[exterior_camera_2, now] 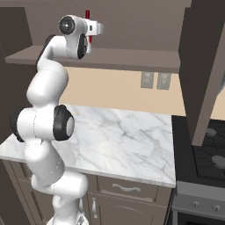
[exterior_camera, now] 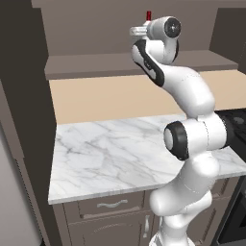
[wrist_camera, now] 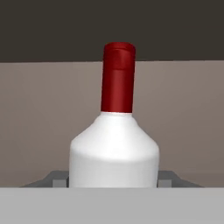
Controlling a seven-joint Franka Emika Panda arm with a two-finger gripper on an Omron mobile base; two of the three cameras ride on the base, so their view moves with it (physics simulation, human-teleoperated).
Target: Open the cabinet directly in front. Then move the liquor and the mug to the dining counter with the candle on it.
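The cabinet stands open, and its door swings out on the right. My arm reaches up into it over the bottom shelf. The liquor, a white bottle with a red cap, sits upright between my fingers; its cap shows above the hand. My gripper is shut on the bottle's body, one fingertip pressed against each side. The mug, the dining counter and the candle are out of view.
Below the cabinet lies a marble worktop with a beige backsplash and two wall outlets. A black stove adjoins it on the right. Drawer fronts sit under the worktop. The cabinet's right door stands open.
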